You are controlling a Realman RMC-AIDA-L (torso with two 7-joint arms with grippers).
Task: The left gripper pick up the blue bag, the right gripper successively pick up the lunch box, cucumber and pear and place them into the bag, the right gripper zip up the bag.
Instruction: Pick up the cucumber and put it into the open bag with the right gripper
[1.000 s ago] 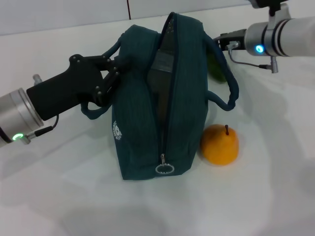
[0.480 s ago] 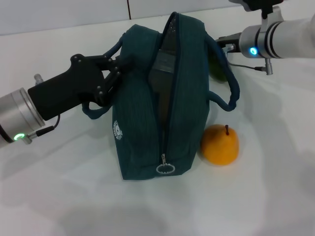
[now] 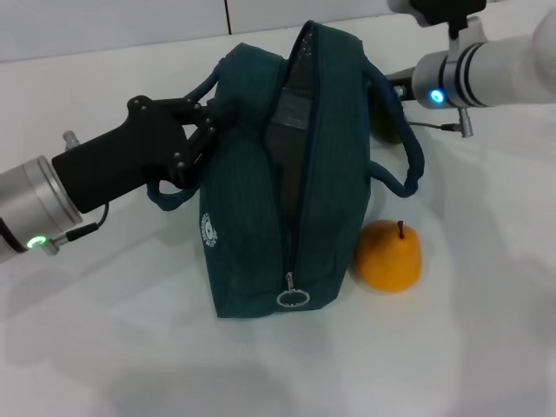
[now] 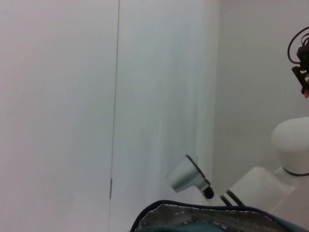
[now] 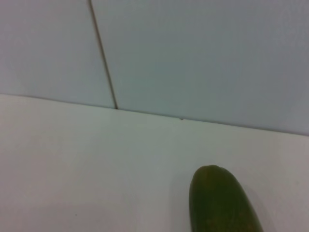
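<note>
Left hand (image 3: 201, 139): black two-fingered claw on a thick black arm with a silver wrist and green light, reaching in from the robot's left; fingers clenched on the left side of the large dark teal fabric bag (image 3: 252, 226), which stands upright on the white table (image 3: 104, 330), its top zipper run open along its length, metal ring pull (image 3: 292, 300) hanging at the near end. First step judged done: bag held and kept open. The left wrist view shows a strip of the bag's silver quilted lining (image 4: 193, 220) against a pale wall. Small clear lunch box with blue-rimmed lid: not identifiable in any view; a greyish shape shows inside the opening, so it may already be inside, but this cannot be confirmed. Round yellow-orange pear (image 3: 388, 254) with short dark stem: on the table, touching or just beside the bag's right side, not yet packed. Long dark green cucumber (image 3: 383, 122): lying on the table behind the bag's far handle, mostly hidden; its rounded end shows at the bottom of the right wrist view (image 5: 222, 203). Right hand (image 3: 397, 80): black claw on a silver-and-grey arm entering from the robot's right, roughly level, near the cucumber; whether it is released or clenched cannot be told. Judged current step: approach to the cucumber. Remaining: cucumber, pear, zipping.
</note>
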